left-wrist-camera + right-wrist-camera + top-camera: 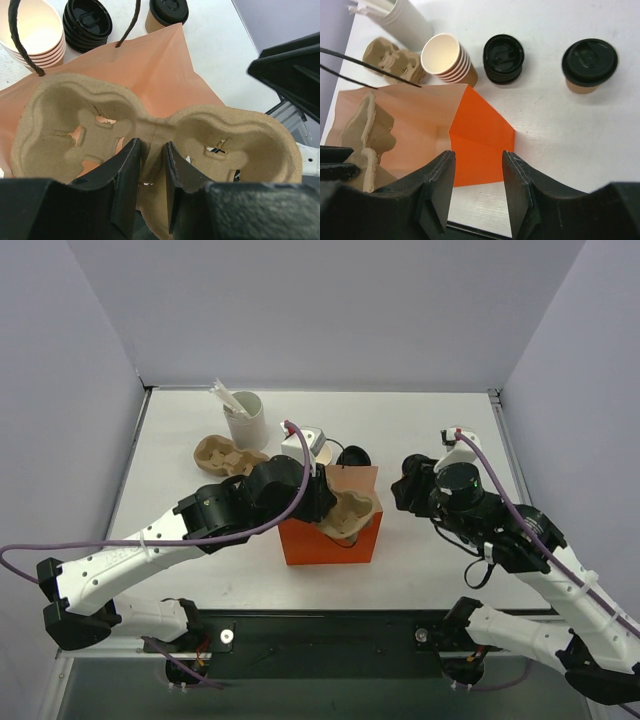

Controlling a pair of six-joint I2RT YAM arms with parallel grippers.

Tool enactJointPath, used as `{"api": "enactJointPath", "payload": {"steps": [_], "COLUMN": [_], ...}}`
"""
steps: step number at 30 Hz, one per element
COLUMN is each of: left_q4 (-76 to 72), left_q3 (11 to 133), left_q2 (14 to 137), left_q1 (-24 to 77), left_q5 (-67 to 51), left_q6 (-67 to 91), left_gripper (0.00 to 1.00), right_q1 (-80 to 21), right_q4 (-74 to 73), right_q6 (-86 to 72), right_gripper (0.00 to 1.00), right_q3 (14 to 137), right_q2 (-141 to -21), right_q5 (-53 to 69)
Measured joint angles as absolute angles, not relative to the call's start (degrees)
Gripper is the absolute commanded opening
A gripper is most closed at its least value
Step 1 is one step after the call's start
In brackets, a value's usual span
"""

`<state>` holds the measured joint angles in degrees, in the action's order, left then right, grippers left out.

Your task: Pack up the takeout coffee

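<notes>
I'm pinching the centre rib of the pulp carrier [235, 135] with the left gripper [151, 150], its jaws narrowed onto it, and holding it at the mouth of the orange bag [480, 135]. The right gripper [478, 157] is hanging part-open and empty beside the bag. The takeout coffee [589, 65] is standing lidded beyond, right of the loose lids [503, 57]. I'm reading this as carrier loading. Next comes seating the carrier flat, then releasing.

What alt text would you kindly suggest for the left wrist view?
The left hand pinches the middle of a two-cup pulp carrier in front of an orange paper bag. Beyond sit stacked lidless cups, black lids and the lidded takeout coffee.
</notes>
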<state>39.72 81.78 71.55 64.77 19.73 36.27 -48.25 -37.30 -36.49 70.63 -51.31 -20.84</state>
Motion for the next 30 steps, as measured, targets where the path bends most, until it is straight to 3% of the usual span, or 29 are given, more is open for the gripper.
{"api": "enactJointPath", "payload": {"steps": [6, 11, 15, 21, 30], "left_q4": [39.7, 39.7, 39.9, 42.7, 44.4], "left_q3": [81.8, 81.8, 81.8, 83.8, 83.8], "left_q2": [71.6, 71.7, 72.1, 74.3, 74.4], "left_q1": [64.8, 64.8, 64.8, 64.8, 64.8], "left_q5": [20.6, 22.2, 23.6, 27.0, 31.9], "left_q6": [35.7, 35.9, 36.9, 41.4, 47.7], "left_gripper": [0.23, 0.23, 0.23, 0.23, 0.22], "right_q1": [-42.9, -42.4, -42.4, -42.7, -48.8], "right_q4": [-37.0, -37.0, -36.4, -33.8, -30.6], "right_q6": [-32.9, -31.3, -30.8, -33.5, -40.2], "right_gripper": [0.43, 0.40, 0.19, 0.00, 0.00], "right_q3": [71.6, 71.7, 71.7, 69.6, 63.2], "right_q2": [-57.3, -61.9, -62.7, -60.4, -53.5], "right_q5": [-6.7, -1.8, -1.1, -2.3, -9.7]}}
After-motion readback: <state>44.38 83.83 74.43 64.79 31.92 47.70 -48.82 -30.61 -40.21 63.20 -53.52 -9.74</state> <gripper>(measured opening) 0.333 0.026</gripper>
